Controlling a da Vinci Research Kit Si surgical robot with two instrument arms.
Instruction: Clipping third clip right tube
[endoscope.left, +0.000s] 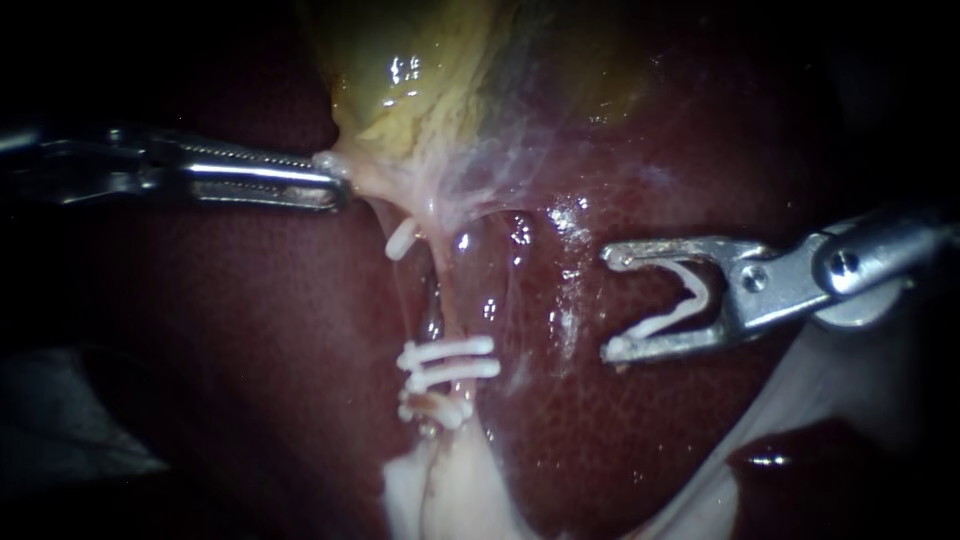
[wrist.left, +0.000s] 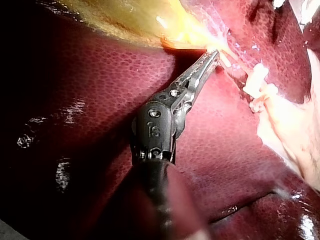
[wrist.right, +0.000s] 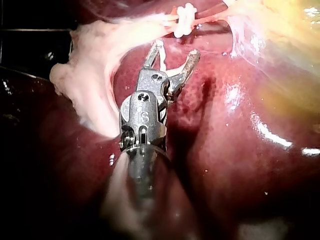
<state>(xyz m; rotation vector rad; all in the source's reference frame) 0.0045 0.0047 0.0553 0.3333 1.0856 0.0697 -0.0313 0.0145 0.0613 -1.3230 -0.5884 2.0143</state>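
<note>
At three o'clock of the tube (endoscope.left: 446, 318), the right instrument (endoscope.left: 612, 302) holds a clip (endoscope.left: 690, 296) in its wide end effector; the left instrument (endoscope.left: 335, 180) grips the gallbladder (endoscope.left: 420, 85).

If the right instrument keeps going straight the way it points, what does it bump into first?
Probably the tube, in the bare stretch above the two clips. The right instrument carries its own clip, and only liver shows between; depth is hard to judge.
</note>
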